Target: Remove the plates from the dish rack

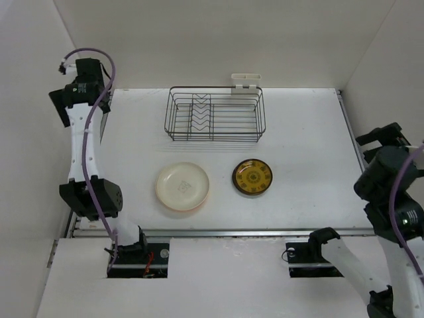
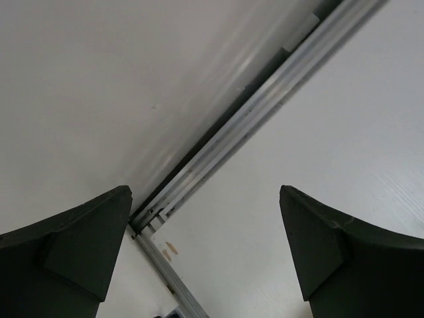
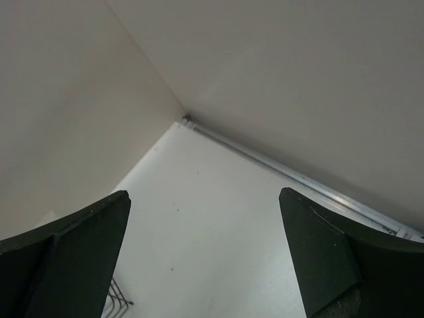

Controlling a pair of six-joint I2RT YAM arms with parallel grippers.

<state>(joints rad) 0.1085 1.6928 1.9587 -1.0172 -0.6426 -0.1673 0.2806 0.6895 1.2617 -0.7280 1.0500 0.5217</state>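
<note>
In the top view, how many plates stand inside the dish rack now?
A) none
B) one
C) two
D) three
A: the dish rack shows only bare wires, while the cream plate and the dark patterned plate lie flat on the table in front of it.
</note>
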